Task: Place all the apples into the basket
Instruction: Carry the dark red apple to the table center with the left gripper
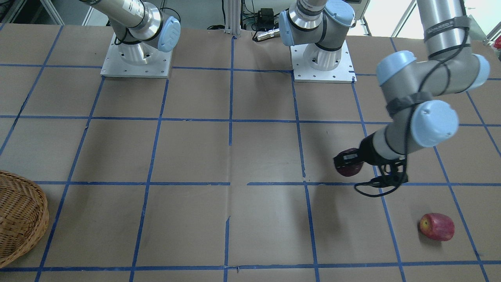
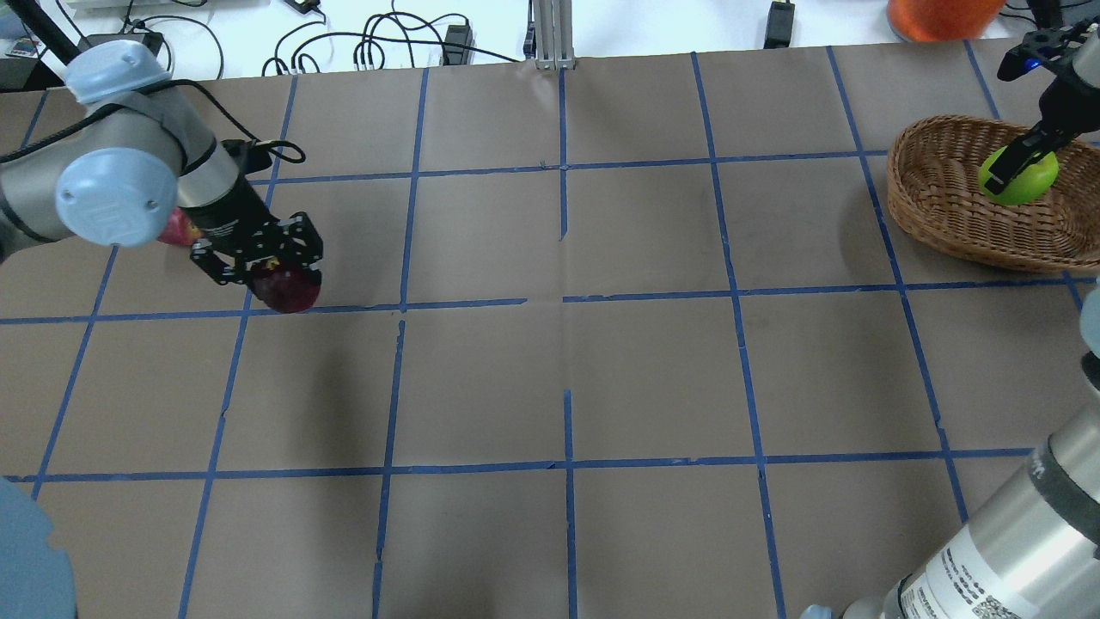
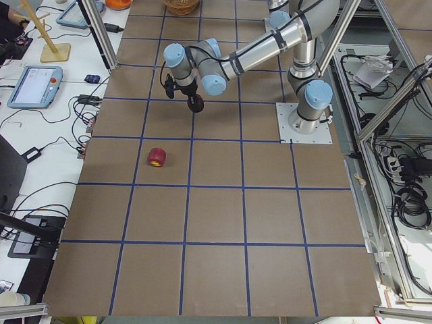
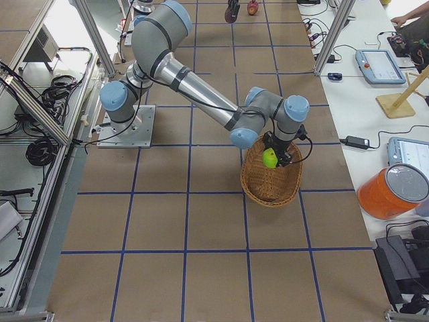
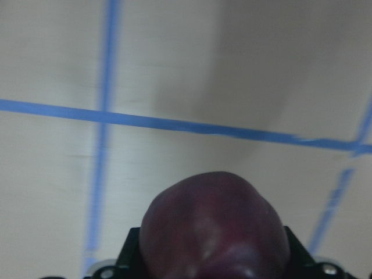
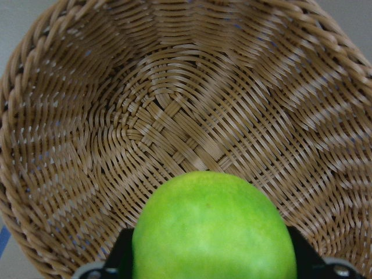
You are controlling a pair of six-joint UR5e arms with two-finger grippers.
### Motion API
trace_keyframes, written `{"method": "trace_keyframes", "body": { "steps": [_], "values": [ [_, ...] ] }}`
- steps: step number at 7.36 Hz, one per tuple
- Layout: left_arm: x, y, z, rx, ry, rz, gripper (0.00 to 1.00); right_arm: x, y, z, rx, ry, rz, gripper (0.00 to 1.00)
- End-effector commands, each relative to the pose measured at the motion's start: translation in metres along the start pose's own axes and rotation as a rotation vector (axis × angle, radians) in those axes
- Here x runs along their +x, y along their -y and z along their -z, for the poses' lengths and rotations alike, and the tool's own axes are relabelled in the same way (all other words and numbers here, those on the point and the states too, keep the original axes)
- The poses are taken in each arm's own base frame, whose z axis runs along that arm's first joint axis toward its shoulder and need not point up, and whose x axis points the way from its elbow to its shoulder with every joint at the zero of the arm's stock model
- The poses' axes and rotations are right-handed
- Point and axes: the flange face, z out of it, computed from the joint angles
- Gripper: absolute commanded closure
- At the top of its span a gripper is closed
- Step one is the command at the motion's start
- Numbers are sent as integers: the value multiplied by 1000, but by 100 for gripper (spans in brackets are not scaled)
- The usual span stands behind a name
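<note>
Facing the robot, we see the left gripper (image 1: pixel 349 164) clamped on the maroon apple (image 1: pixel 352 170), which looks lifted clear of the worktop (image 1: pixel 235 156) near its end on the robot's left. The red apple (image 1: pixel 437 226) lies free on its side closer to the operators' edge at that same end. The basket (image 1: pixel 19 219) sits at the far opposite end, cut off by the frame.

From overhead, the right gripper (image 2: pixel 1018 176) holds the green apple (image 2: pixel 1035 178) over the basket's inside, near the far right corner. Between the two arms the worktop shows only blue tape lines. We judge the maroon apple has open room to travel straight along the worktop to the basket.

From the left end, the red apple lies nearer the left arm than the right.

From the right end, the green apple hangs within the basket's rim, above its floor.

In the left wrist view, the maroon apple fills the grasp, with the worktop beyond it.

In the right wrist view, the basket's woven floor lies directly beyond the gripped green apple. Opening the fingers should drop it inside.
</note>
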Motion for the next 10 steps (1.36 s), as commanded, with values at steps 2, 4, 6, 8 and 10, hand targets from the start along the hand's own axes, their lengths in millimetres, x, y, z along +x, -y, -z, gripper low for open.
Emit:
{"method": "trace_keyframes", "body": {
  "steps": [2,4,6,8,10],
  "values": [
    [197,-77,-57,94,-38,66,84,-10,11,29,21,-32,-23,0],
    [241,-96,-95,100,-48,-7,84,-48,33,64,22,-32,14,0],
    [246,-92,-108,94,-53,11,74,-119,72,82,-7,6,13,0],
    [247,-83,-104,106,-70,113,0,-175,88,96,-28,122,-179,0],
    [220,-59,-62,110,-169,171,0,-212,109,98,-20,145,-255,0]
  ]
}}
